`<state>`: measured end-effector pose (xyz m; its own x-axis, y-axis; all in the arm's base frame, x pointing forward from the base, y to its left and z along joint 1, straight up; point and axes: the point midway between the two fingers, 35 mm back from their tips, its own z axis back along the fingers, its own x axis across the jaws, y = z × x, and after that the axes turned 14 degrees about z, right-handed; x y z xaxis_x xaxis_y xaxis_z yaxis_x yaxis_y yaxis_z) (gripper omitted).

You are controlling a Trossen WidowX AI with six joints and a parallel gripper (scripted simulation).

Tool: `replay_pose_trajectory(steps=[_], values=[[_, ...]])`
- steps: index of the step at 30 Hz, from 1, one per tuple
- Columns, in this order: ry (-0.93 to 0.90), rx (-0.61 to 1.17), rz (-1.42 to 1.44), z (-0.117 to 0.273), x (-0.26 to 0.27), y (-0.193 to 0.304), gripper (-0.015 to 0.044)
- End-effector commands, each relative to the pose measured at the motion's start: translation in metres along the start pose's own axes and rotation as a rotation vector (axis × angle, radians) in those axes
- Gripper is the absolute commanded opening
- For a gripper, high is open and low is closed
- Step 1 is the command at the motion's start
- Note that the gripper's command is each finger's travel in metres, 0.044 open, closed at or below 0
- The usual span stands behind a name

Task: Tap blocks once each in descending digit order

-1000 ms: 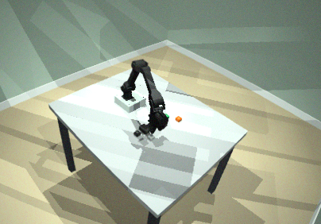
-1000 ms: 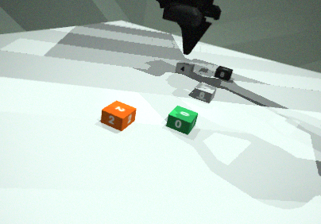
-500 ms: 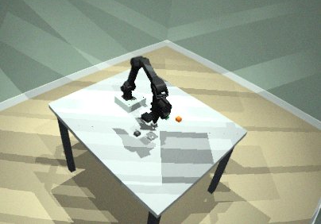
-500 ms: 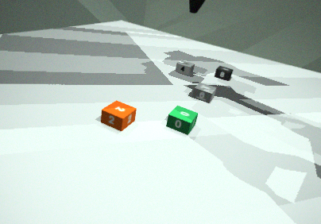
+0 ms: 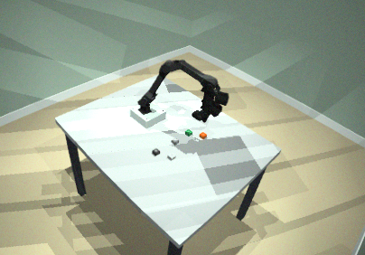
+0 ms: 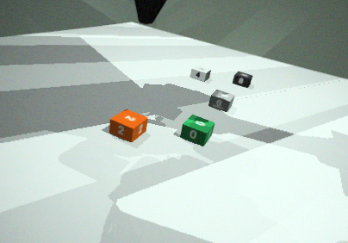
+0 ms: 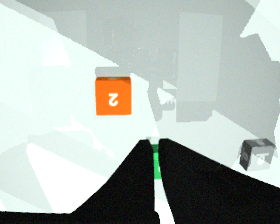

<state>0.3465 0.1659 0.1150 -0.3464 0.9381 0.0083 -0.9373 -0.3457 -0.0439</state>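
Observation:
My gripper (image 5: 204, 120) (image 6: 146, 21) (image 7: 153, 149) is shut and empty, above the table. The orange block (image 5: 203, 136) (image 6: 128, 126) (image 7: 113, 97) shows 2; in the wrist view it is up and left of the tips. The green block (image 5: 189, 132) (image 6: 196, 131) (image 7: 157, 167) shows 0; in the wrist view the fingers hide most of it. The grey block (image 5: 175, 142) (image 6: 221, 101) (image 7: 257, 154) shows 6. The white block (image 5: 171, 157) (image 6: 200, 74) shows 4. The black block (image 5: 155, 152) (image 6: 242, 79) carries a small digit that looks like 8.
The white table (image 5: 135, 179) has shadow patches across it. The arm's pale base (image 5: 147, 118) stands toward the back left of the table in the top view. The black and white blocks stand farthest from the gripper, with the grey one between them and the green one.

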Motion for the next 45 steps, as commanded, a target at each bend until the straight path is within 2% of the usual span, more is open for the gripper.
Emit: replay_pose_trajectory(steps=[1, 6, 12, 45], values=[[0.000, 0.007, -0.024, -0.002, 0.018, 0.001, 0.0020], [0.000, 0.008, -0.023, -0.005, 0.018, 0.001, 0.0020], [0.000, 0.008, -0.023, -0.080, 0.018, 0.002, 0.0020], [0.000, 0.008, -0.024, -0.113, 0.018, 0.002, 0.0020]])
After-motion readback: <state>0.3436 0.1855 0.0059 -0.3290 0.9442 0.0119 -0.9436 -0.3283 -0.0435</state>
